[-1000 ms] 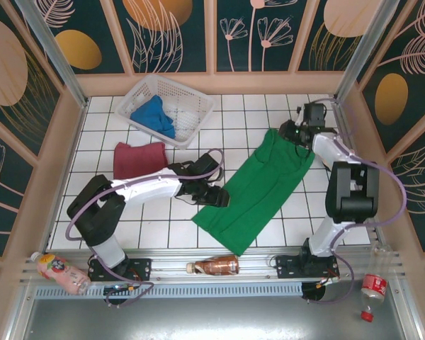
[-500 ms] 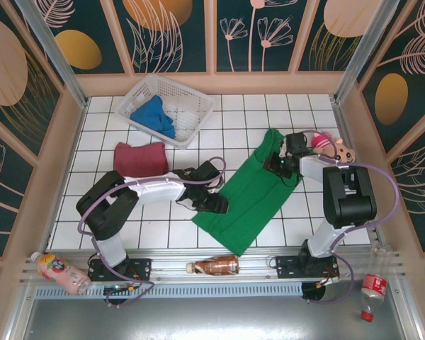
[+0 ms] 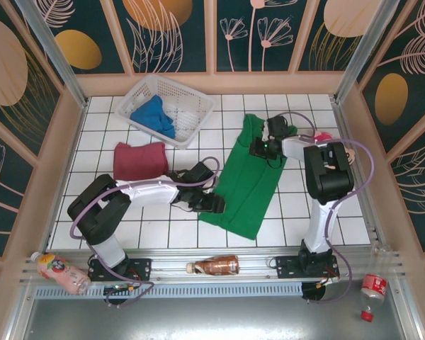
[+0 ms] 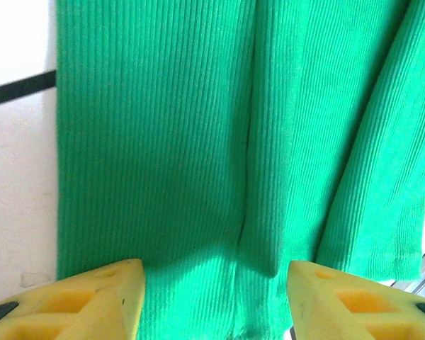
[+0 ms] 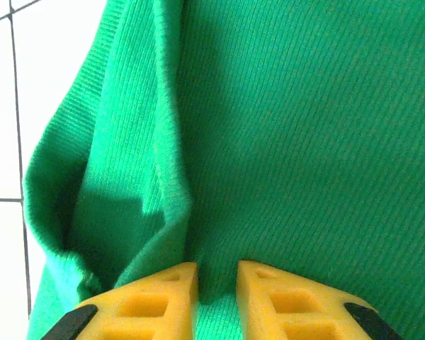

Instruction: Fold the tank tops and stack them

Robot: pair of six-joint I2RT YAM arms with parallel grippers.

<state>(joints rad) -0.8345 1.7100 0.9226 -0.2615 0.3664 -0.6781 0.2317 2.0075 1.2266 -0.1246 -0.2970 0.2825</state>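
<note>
The bright green tank top [image 3: 244, 180] lies lengthwise in the middle of the table, its right side doubled over. My right gripper [image 3: 259, 149] [image 5: 216, 273] is slightly open over the green cloth [image 5: 304, 127] near the top's far end. At the top's near left edge my left gripper [image 3: 214, 203] [image 4: 214, 273] stands open, fingers wide apart over the green ribbed cloth [image 4: 163, 142]. The maroon-red tank top [image 3: 139, 159] lies folded at the left. The blue tank top [image 3: 154, 115] sits bunched in the basket.
A white lattice basket [image 3: 188, 99] stands at the back left. On the front rail lie a brown bottle [image 3: 216, 265], a pink bottle [image 3: 57, 273] at the left and a red-and-white bottle [image 3: 372, 287] at the right. A pink toy [image 3: 324, 136] sits behind the right arm.
My right gripper has moved left from the back right, drawing the green top's far end along with it, so the top lies straighter. The left gripper has stayed by the near left edge.
</note>
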